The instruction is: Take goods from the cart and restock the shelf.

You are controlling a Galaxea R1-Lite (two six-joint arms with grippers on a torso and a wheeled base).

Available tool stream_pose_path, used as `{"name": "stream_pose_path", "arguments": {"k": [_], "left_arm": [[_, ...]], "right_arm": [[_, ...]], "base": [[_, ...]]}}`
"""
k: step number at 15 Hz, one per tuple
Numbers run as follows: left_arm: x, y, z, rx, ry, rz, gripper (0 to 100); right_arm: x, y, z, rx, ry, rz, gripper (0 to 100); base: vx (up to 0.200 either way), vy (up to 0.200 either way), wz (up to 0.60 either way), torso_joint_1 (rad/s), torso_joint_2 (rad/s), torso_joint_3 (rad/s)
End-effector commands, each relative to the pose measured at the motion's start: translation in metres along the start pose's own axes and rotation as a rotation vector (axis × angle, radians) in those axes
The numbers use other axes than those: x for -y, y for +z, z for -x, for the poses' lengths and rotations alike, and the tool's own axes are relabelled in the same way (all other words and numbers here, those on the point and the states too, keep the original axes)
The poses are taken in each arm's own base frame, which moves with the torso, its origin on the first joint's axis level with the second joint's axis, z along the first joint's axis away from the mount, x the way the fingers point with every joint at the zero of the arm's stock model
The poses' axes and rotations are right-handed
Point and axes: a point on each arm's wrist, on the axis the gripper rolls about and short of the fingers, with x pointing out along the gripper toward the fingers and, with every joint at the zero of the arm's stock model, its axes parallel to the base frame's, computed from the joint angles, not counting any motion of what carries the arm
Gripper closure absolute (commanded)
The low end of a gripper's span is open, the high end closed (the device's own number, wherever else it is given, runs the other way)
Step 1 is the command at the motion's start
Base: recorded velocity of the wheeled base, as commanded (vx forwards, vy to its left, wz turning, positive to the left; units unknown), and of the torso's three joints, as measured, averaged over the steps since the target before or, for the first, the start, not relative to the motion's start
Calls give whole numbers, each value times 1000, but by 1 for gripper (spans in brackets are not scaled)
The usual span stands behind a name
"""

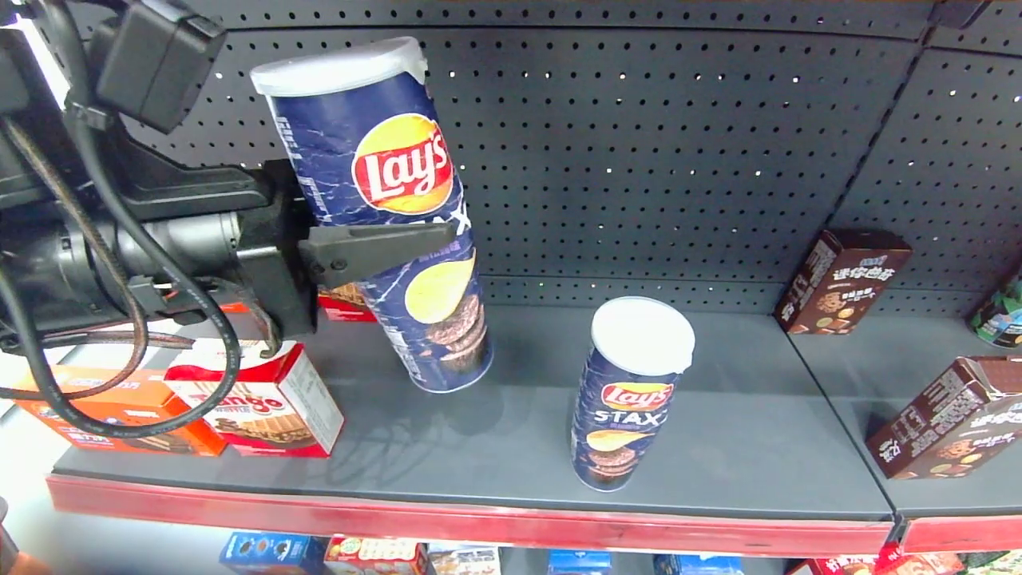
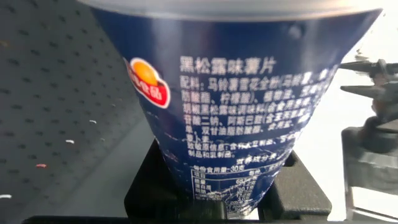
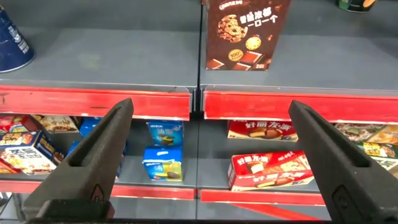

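Observation:
My left gripper (image 1: 375,239) is shut on a tall dark-blue chip can (image 1: 383,216) with a white lid, holding it tilted just above the grey shelf (image 1: 718,431). The left wrist view looks along the same can (image 2: 236,106), gripped at its lower body. A second, matching chip can (image 1: 627,391) stands upright on the shelf to the right of the held one, apart from it. My right gripper (image 3: 211,168) is open with nothing between its fingers, in front of the red shelf edge (image 3: 99,102). A dark can (image 3: 11,43) stands on the shelf at that view's edge.
A red-and-white wafer box (image 1: 263,403) and an orange box (image 1: 112,411) lie on the shelf at left. Brown cookie boxes (image 1: 842,279) (image 1: 950,419) stand on the right section, one of them (image 3: 245,34) before the right gripper. Lower shelves hold snack packs (image 3: 165,158). Perforated back panel (image 1: 679,160) behind.

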Motion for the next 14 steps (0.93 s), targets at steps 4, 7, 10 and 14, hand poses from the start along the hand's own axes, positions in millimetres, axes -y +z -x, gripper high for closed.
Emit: {"name": "stream_pose_path", "arguments": {"k": [4,7,10,14], "left_arm": [[-16,-16,-25,-36,-30,39,100],[-32,-30,-52,-58,-54,6,100],[-64,-51,-82,-77,-56,-62,100],[-78,-74,-105,-138,-79,4,100]], "right_arm": [[0,0,0,-3,2,1,0],[0,0,0,-3,2,1,0],[0,0,0,-3,2,1,0],[0,0,0,-3,2,1,0]], "base": [[0,0,0,0,0,0],[0,0,0,0,0,0],[0,0,0,0,0,0],[0,0,0,0,0,0]]}}
